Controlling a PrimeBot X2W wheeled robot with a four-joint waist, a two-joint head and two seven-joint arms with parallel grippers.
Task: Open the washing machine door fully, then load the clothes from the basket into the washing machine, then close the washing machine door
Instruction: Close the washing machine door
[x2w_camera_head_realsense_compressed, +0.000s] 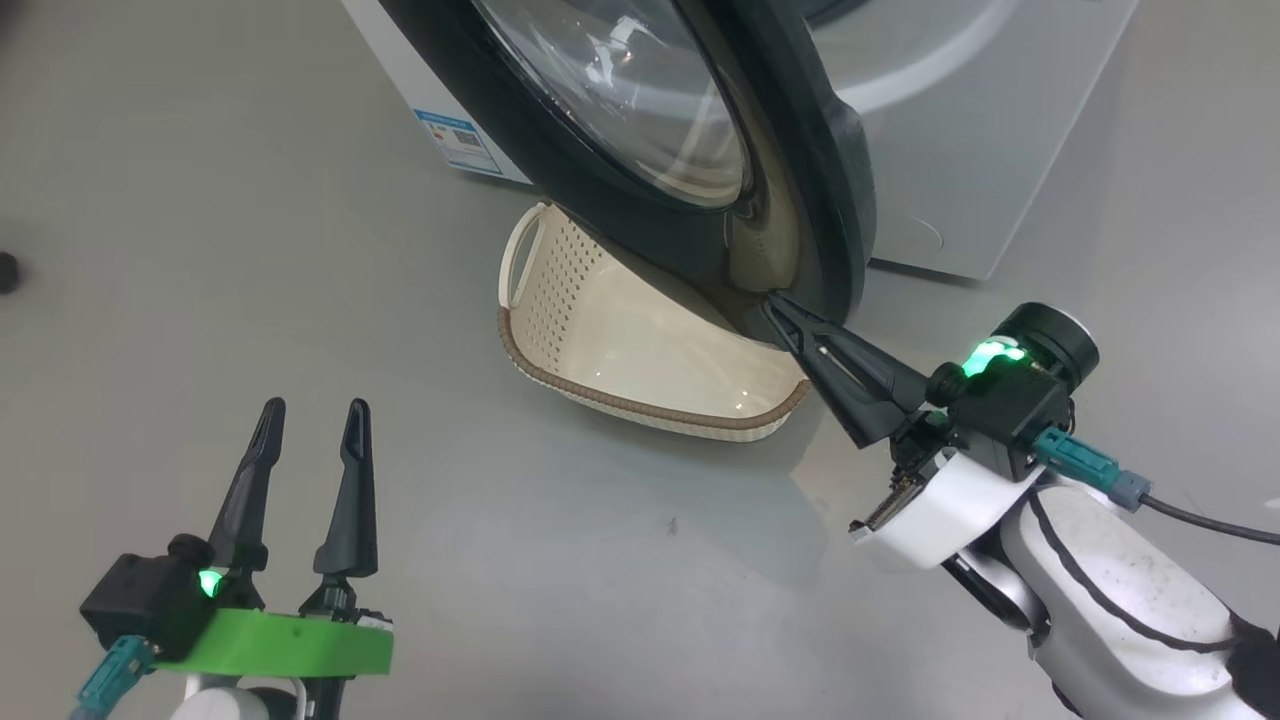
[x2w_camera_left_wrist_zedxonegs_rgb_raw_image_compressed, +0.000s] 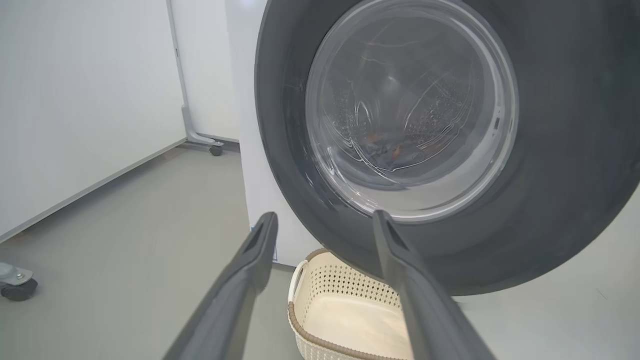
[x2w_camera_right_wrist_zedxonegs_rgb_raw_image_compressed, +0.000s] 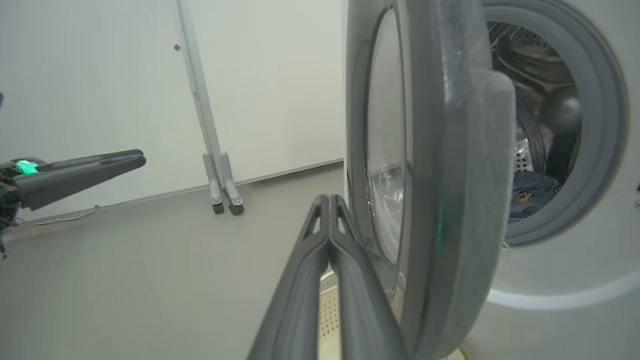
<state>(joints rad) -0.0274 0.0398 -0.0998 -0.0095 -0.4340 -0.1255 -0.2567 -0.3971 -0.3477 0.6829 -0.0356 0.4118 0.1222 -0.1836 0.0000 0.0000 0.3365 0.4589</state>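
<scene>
Head view: right gripper (x2w_camera_head_realsense_compressed: 785, 315) fingers pressed together, empty, tips at near lower rim of washing machine door (x2w_camera_head_realsense_compressed: 820, 150). Advised: push steadily toward washing machine (x2w_camera_head_realsense_compressed: 960, 180), clearing basket (x2w_camera_head_realsense_compressed: 640, 405). Left gripper (x2w_camera_head_realsense_compressed: 315, 415) fingers spread, empty.

I get bright, even overhead light on all three feeds. The grey floor (x2w_camera_head_realsense_compressed: 300, 250) takes only soft shadows, with a faint one just near of the basket (x2w_camera_head_realsense_compressed: 600, 330). White streaks of glare cross the door glass (x2w_camera_head_realsense_compressed: 640, 90), and the green lamp (x2w_camera_head_realsense_compressed: 990, 355) on the right wrist blooms. On my wrist feeds the near fingers (x2w_camera_left_wrist_zedxonegs_rgb_raw_image_compressed: 240, 290) look soft, and shapes stretch toward the edges.
</scene>
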